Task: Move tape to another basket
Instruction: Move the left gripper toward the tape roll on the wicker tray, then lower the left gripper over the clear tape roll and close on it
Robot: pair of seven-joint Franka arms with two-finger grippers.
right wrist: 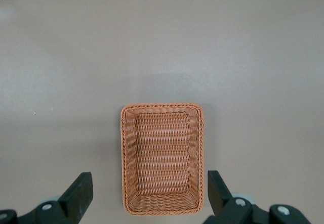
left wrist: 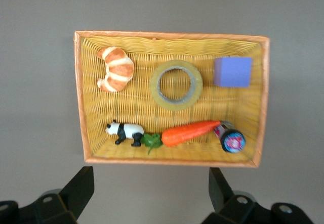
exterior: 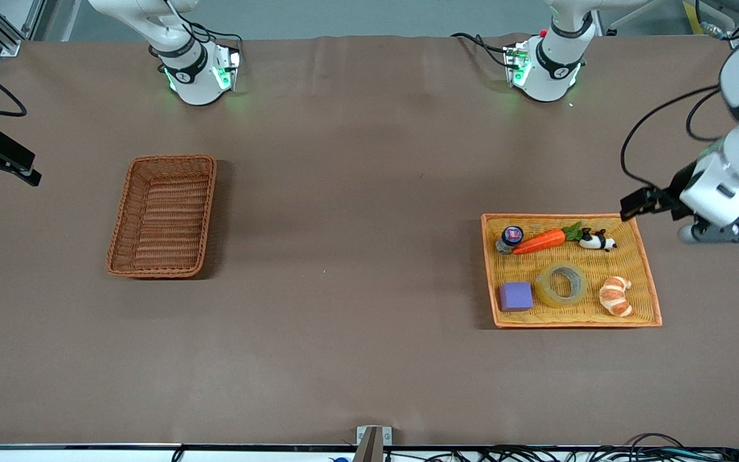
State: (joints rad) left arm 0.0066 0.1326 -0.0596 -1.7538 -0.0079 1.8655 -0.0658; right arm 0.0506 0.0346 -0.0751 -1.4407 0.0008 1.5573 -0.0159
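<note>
You have the translucent yellowish roll of packing tape (exterior: 561,284) lying flat in the wide, shallow orange-yellow woven tray (exterior: 650,301), toward the left arm's end of the table. Taking that roll as your landmark: the purple foam cube (exterior: 515,296) and the toy croissant (exterior: 616,296) sit either side of it, the cube toward the right arm's end. Farther from the front camera than the roll lie the orange toy carrot (exterior: 539,241), the small panda figure (exterior: 596,240) and the dark-capped little jar (exterior: 510,237). The narrow reddish-brown wicker basket (exterior: 163,215) stands well apart from the roll, toward the right arm's end.
</note>
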